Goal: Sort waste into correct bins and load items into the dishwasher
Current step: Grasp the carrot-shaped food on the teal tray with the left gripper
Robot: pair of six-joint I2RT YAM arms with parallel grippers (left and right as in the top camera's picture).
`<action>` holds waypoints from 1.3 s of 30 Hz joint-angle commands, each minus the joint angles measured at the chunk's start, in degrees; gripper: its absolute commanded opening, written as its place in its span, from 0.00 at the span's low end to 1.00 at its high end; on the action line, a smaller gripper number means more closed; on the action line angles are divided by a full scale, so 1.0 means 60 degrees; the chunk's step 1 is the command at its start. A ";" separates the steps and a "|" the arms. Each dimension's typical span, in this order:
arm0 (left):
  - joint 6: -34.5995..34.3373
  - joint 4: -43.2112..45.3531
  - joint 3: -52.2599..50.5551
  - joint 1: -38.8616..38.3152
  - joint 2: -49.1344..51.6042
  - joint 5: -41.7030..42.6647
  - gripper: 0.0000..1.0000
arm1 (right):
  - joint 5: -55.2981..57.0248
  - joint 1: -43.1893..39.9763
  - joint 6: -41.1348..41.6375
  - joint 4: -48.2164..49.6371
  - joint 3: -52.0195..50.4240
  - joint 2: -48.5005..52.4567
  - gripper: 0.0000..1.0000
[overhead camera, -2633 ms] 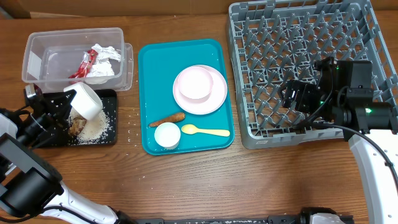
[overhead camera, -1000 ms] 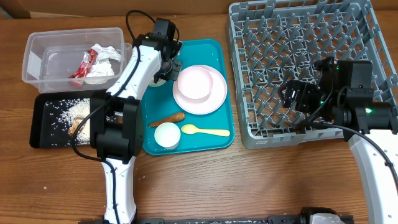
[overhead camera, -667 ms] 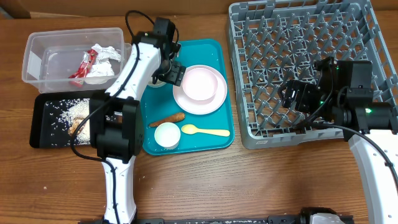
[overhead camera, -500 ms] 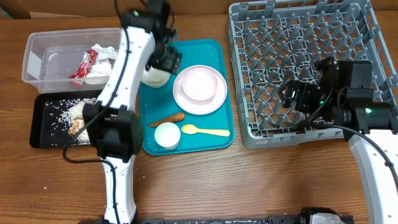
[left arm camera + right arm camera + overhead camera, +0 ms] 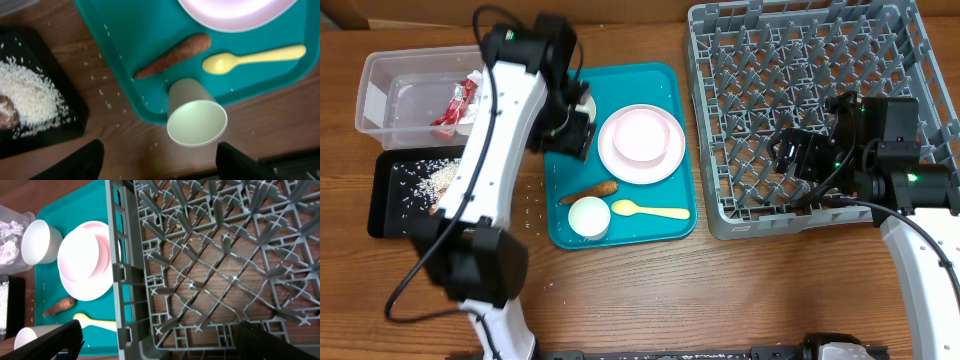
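Note:
My left gripper [image 5: 570, 127] hangs open and empty over the left part of the teal tray [image 5: 660, 85]. A white cup [image 5: 584, 100] stands just behind it, mostly hidden by the arm. In the left wrist view my left gripper [image 5: 157, 165] looks down on a second white cup [image 5: 196, 120], the carrot-like stick [image 5: 172, 56] and the black tray [image 5: 75, 100] with rice [image 5: 30, 95] and a brown lump [image 5: 7, 112]. The pink plate [image 5: 665, 150] carries the pink bowl [image 5: 638, 135]. The clear tub [image 5: 390, 85] holds the red wrapper [image 5: 460, 100] and white paper [image 5: 492, 85]. My right gripper [image 5: 165, 345] is open above the grey rack [image 5: 800, 60].
A pale yellow spoon [image 5: 650, 210] lies on the teal tray beside the front white cup [image 5: 588, 217]. Loose rice grains [image 5: 530, 200] are scattered on the wooden table between the black tray and the teal tray. The rack holds no dishes.
My left gripper let go of the white cup at the teal tray's upper left, opened and lifted away. The right arm has not moved.

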 commanded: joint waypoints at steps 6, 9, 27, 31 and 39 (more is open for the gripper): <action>0.2688 0.5665 -0.5351 0.0175 -0.1636 0.0550 0.76 | -0.0084 -0.0062 -0.0004 0.0240 0.0193 -0.0040 1.00; 0.3781 0.7198 -0.6386 0.0175 -0.1275 0.0674 0.74 | -0.0084 -0.0062 -0.0004 0.0124 0.0193 -0.0040 1.00; 0.5701 0.7242 -0.6634 0.0029 0.0521 0.1938 0.50 | -0.0084 -0.0062 -0.0004 -0.0004 0.0193 -0.0040 1.00; 0.5359 0.7402 -0.6583 0.0029 0.0525 0.1603 0.15 | -0.0084 -0.0062 -0.0004 0.0022 0.0193 -0.0040 1.00; 0.4087 0.5865 -0.4663 0.0055 0.0521 0.1086 0.04 | -0.0084 -0.0062 0.0000 0.0022 0.0193 -0.0040 1.00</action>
